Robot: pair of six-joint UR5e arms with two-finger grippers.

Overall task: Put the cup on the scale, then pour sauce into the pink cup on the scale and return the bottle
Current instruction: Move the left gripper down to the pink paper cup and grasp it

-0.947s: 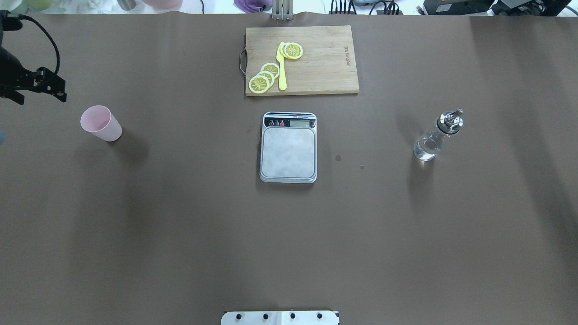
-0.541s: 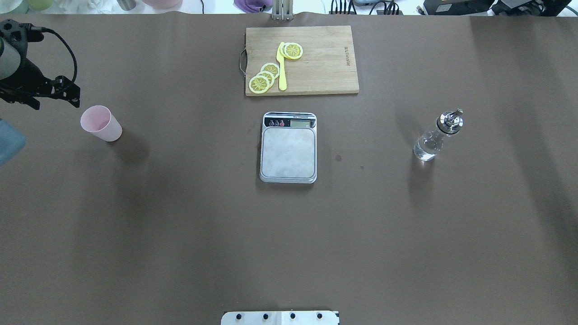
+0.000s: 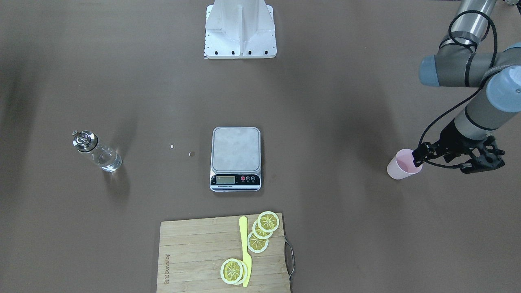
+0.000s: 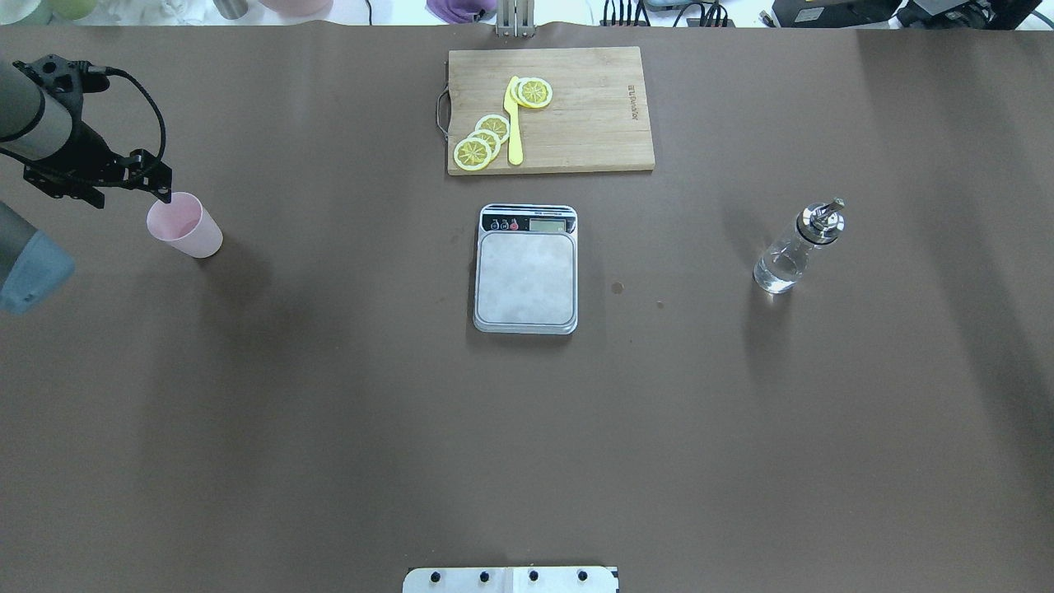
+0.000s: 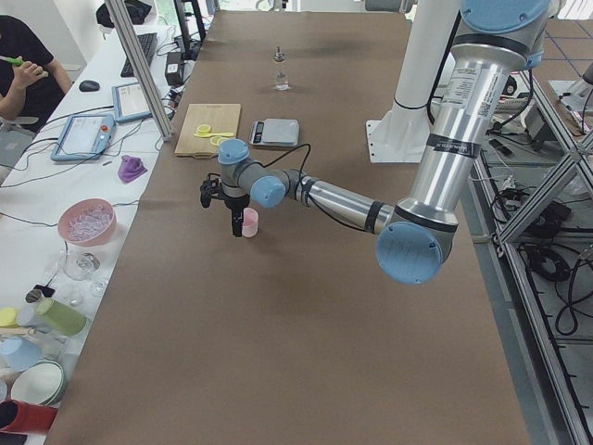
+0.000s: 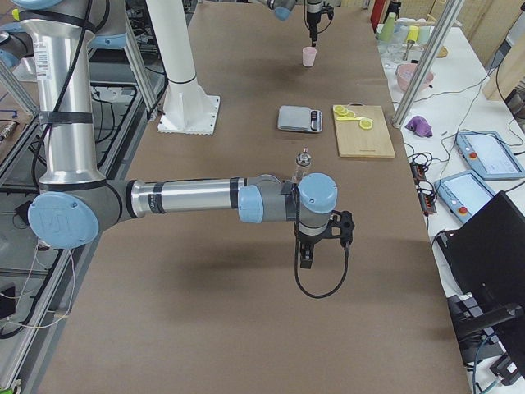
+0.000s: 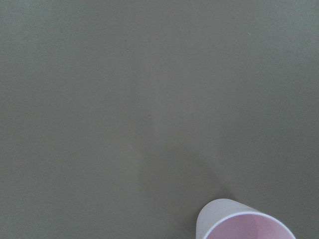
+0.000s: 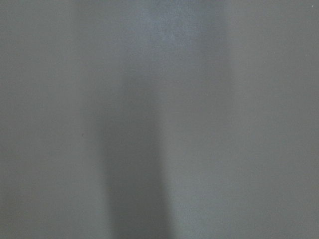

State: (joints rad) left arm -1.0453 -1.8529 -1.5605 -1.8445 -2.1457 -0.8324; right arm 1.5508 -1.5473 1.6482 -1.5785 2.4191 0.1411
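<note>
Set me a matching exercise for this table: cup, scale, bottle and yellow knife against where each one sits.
Things:
1. cup
2. scale
3. bottle
4. yellow knife

Places:
A. on the cutting board, beside the lemon slices
B. middle of the table, platform bare
C. standing far out on the robot's right side
D. standing far out on the robot's left side

Pairs: 1-D, 2-B, 3-C, 4-A.
</note>
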